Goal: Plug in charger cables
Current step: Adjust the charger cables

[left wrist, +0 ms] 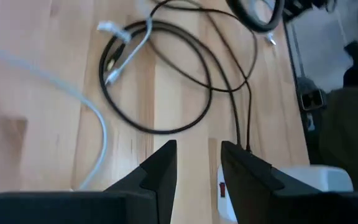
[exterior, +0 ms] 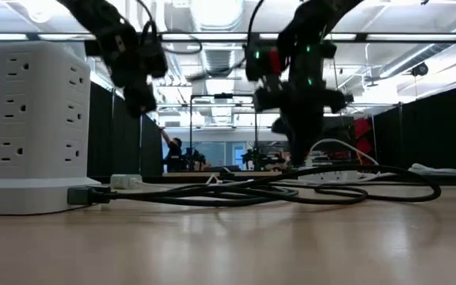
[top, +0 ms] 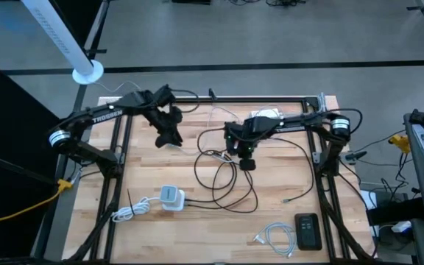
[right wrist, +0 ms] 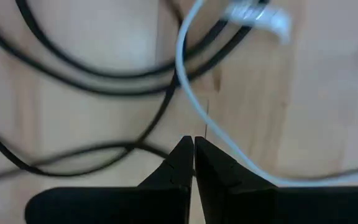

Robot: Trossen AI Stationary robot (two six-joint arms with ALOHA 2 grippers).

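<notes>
Just ahead of the clenched, empty right gripper (right wrist: 194, 163) lies a thin white cable (right wrist: 188, 93): light, floppy; best pinched at its stiff plug tip (right wrist: 257, 15). Left gripper (left wrist: 197, 171) hovers released.

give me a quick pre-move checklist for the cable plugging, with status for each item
1. Right gripper empty and over the cables: ok. Its fingers are closed with nothing between them, above the black cable and the white cable.
2. White cable's plug tip in sight: ok, lying on the wood ahead of the right gripper.
3. Left gripper ready: ok, open, empty, raised above the table.
4. Power strip reachable: ok, it stands left of centre in the table's near half with free sockets; a black plug sits at its base.
5. Black cable untangled: not ok, its loops overlap the white cable.
6. Which plug fits which socket: cannot tell.
</notes>
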